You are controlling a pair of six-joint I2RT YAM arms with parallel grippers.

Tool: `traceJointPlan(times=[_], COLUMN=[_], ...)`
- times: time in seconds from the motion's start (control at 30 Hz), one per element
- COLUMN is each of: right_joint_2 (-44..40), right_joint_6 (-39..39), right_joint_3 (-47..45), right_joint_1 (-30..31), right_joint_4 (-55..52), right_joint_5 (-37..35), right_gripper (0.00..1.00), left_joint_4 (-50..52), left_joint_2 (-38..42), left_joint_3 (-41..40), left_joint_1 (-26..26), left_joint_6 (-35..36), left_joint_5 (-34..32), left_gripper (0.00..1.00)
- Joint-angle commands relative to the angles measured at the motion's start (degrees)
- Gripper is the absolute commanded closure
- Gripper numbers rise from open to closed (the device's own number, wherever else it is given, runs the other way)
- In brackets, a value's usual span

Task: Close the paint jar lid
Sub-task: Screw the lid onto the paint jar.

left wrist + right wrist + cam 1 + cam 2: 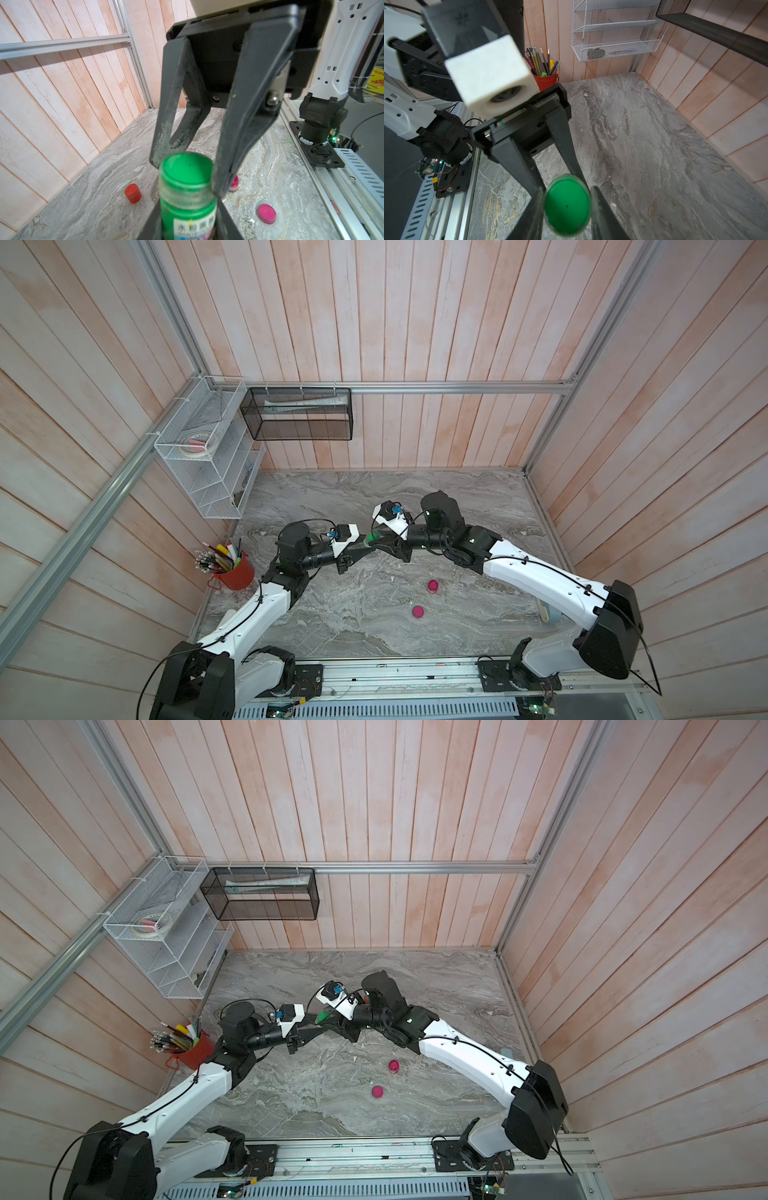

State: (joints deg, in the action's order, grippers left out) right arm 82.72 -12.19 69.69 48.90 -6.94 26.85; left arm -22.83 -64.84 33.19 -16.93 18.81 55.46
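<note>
Aloft, green paint jar (187, 216) sits between the left gripper (188, 201) jaws, which are clamped on its body. Its long axis runs roughly upright across those jaws, green lid (568, 205) end pointing up. Right jaws flank the lid, close against both sides; cannot tell whether they pinch it.

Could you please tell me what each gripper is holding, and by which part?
The left gripper clamps the green paint jar by its labelled body; the right gripper appears to grip the green lid by its sides.
</note>
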Motion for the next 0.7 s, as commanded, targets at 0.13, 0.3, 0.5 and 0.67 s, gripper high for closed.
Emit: traceJointPlan(times=[0.13,0.3,0.5,0.67], right_joint_2=[1.50,3.36,4.97,6.72], right_joint_6=[1.83,5.58,9.43,12.68], right_joint_3=[1.48,1.66,1.43,1.77], right_joint_1=[0.43,0.05,0.05,0.14], right_joint_4=[-0.71,0.47,2.33,2.52], right_joint_5=[-0.19,1.39,2.41,0.73], right_gripper=[0.73,0.78,0.82,0.82], left_joint_4=[-1.30,-3.60,-6.40,-9.11], left_joint_2=[0.82,3.08,5.40,7.98], left_joint_3=[0.87,-0.63,-2.15,-3.61], left_joint_1=[0.15,0.14,0.14,0.14], left_joint_6=[-0.13,0.00,-0.09,0.25], left_joint_5=[-0.78,-3.27,-7.93,-18.39], left_gripper=[0.67,0.67,0.67,0.68])
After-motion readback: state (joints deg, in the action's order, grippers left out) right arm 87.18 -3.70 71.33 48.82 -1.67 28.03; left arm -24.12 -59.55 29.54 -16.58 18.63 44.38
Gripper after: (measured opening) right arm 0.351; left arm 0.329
